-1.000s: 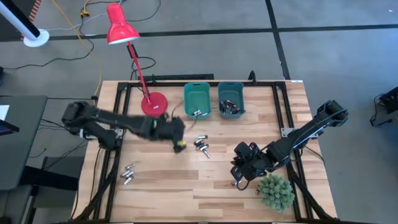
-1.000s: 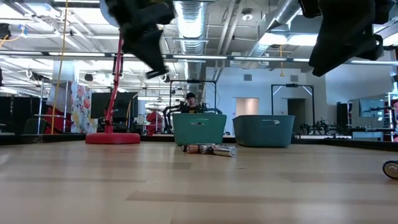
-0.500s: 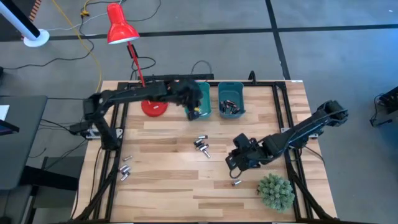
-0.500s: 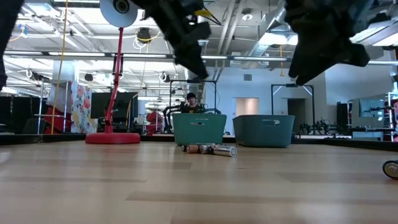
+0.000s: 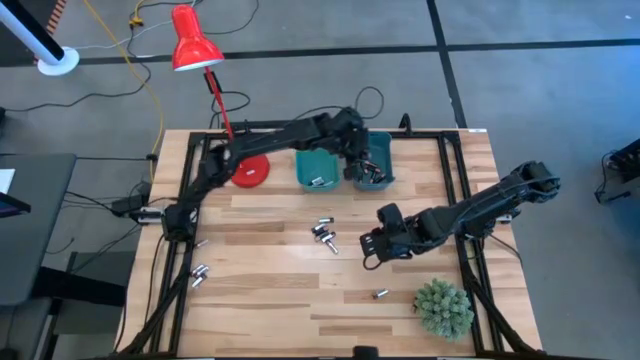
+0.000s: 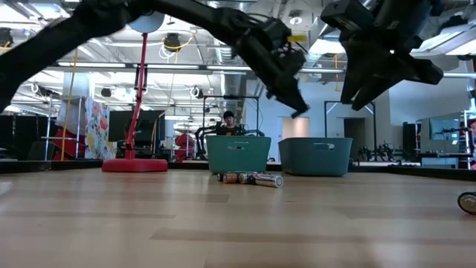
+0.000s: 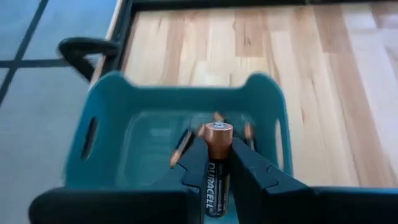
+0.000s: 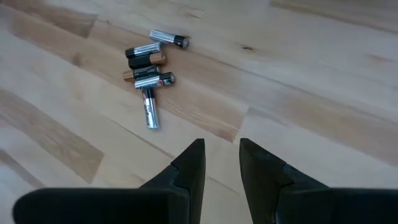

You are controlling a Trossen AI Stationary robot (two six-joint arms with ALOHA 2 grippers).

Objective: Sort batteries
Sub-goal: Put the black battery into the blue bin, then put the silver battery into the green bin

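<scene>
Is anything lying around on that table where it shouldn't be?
Yes: batteries lie loose on the wood, a cluster mid-table, a few near the left edge and one by the plant. The left gripper holds another battery over the right teal bin.

A cluster of batteries lies on the wooden table in the upper left of the frame, some silvery, some black and copper. At bottom centre the right gripper shows its two dark fingers slightly apart with nothing between them, hanging over bare wood.
</scene>
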